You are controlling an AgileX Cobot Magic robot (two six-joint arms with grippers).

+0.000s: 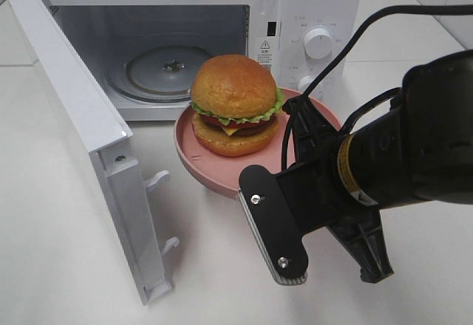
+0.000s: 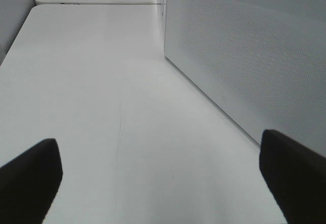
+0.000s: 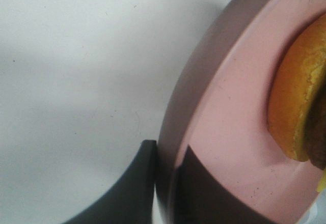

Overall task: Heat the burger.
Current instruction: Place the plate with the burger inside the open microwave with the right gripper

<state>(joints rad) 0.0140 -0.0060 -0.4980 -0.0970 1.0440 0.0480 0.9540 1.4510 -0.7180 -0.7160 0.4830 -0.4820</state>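
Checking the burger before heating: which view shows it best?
Exterior high: the whole burger sits on the pink plate before the open microwave. The right wrist view catches only its lower edge; the left wrist view shows none.

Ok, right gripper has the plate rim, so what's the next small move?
Probably ease the plate forward into the open microwave, toward the glass turntable, keeping it level. The right gripper is shut on the plate's rim, the burger sits unsecured on it, and the door stands wide open.
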